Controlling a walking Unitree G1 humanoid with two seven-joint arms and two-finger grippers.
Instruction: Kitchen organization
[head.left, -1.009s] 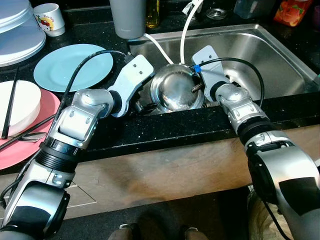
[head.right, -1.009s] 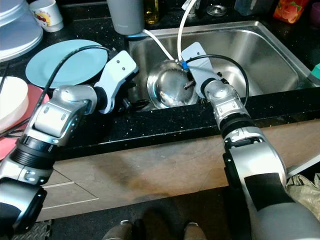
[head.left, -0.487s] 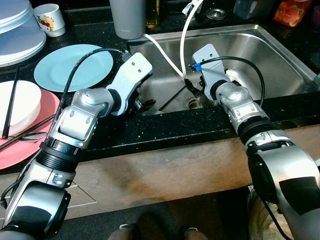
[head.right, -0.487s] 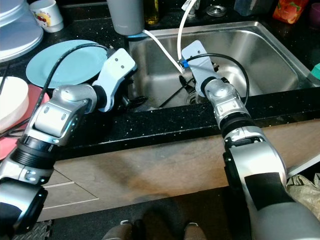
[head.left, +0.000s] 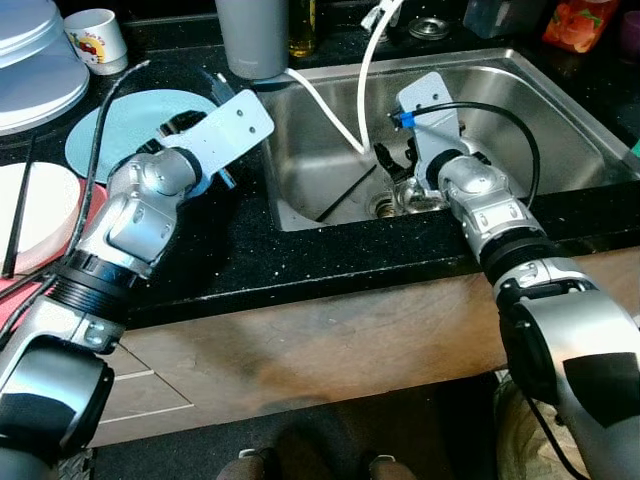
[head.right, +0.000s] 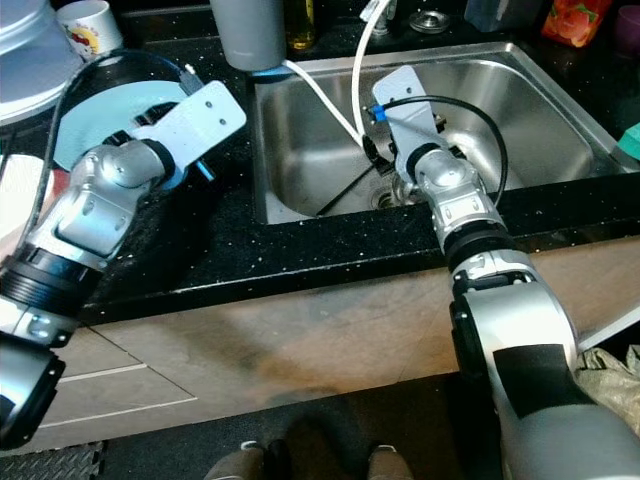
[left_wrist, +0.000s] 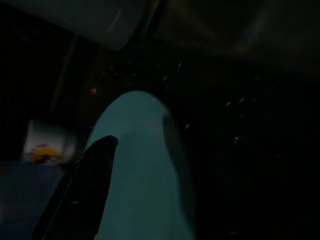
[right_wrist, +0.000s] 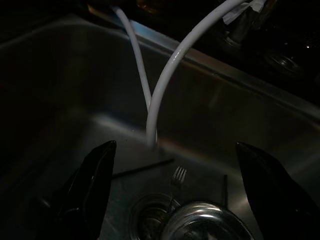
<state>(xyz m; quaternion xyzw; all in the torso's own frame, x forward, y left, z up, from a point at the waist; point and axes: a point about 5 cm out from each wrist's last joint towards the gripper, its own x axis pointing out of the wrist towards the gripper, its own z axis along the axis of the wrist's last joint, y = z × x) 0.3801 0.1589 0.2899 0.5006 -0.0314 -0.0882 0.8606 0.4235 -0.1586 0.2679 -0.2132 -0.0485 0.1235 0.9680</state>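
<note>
Black stone counter surrounds a steel sink (head.left: 560, 110). Right gripper (right_wrist: 172, 190), fingers wide apart and empty, hangs above a steel bowl (right_wrist: 200, 222) near the drain. Left gripper (head.left: 195, 130) hovers over the blue plate (head.left: 120, 125); its opening I cannot tell. Better to lower straight onto the bowl's rim before closing.

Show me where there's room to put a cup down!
The black counter along the sink's front edge is bare. The sink's right half is bare too. It's crowded on the left: the blue plate, pink plate and white bowl. The drain has hoses and the right pincer.
</note>
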